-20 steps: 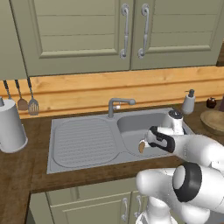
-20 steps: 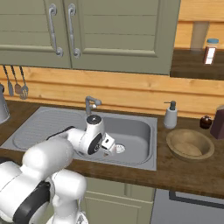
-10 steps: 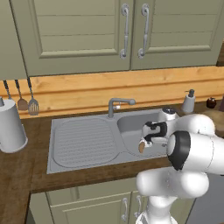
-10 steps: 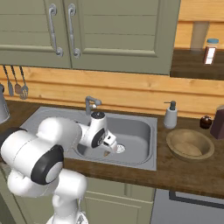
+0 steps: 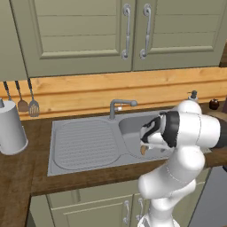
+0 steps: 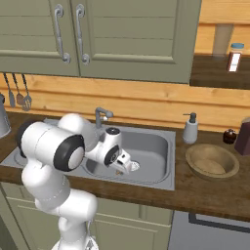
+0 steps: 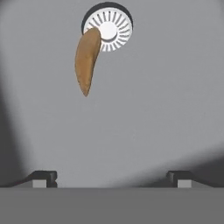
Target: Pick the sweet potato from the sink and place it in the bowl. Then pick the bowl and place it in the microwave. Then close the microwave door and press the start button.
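Gripper (image 7: 111,177) of the white arm hung low inside the basin of the grey matte metal sink (image 5: 88,146), its two dark finger tips (image 7: 43,177) spread wide apart with nothing between them. Ahead of it in the hand view, the small elongated orange-brown sweet potato (image 7: 86,59) lay flat on the basin floor, one end overlapping the rim of the round white slotted drain (image 7: 109,28) and the tapered end pointing away from it. The tuber was clear of both finger tips, well ahead of them. From the left base view only a sliver of the potato (image 5: 143,150) showed under the arm's wrist; from the right base view it (image 6: 119,172) peeked out just beside the hand, near the drain (image 6: 133,166).

The wide round tan wooden-look bowl (image 6: 212,160) stood on the dark wooden counter (image 6: 205,193) right of the sink, apart from the basin. A white soap dispenser (image 6: 190,129) stood behind it by the wall, and the curved grey faucet (image 5: 119,106) rose behind the basin.
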Robot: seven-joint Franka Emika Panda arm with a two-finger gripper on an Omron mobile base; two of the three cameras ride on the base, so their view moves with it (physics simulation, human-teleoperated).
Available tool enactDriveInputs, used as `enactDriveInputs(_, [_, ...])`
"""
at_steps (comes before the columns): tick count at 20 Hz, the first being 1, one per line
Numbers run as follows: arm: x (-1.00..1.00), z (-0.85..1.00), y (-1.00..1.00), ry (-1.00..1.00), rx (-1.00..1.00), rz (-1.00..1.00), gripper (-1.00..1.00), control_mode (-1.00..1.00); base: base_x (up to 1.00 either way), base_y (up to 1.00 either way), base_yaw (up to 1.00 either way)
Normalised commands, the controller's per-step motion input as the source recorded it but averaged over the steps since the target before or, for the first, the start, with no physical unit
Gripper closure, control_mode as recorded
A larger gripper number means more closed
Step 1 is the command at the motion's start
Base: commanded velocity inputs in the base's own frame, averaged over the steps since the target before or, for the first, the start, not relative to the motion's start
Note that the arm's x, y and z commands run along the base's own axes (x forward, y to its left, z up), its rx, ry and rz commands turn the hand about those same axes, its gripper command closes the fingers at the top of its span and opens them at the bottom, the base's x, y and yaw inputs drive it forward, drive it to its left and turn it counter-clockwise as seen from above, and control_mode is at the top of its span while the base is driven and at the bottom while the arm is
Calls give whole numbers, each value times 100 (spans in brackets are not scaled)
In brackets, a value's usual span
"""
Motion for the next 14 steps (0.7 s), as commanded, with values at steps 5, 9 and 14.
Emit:
enactDriveInputs(5, [10, -40, 0, 0, 3, 0, -100, -100, 0, 0, 0])
enactDriveInputs(9, [37, -28, 3, 0, 2, 0, -100, -100, 0, 0, 0])
enactDriveInputs(14, [28, -19, 0, 0, 2, 0, -100, -100, 0, 0, 0])
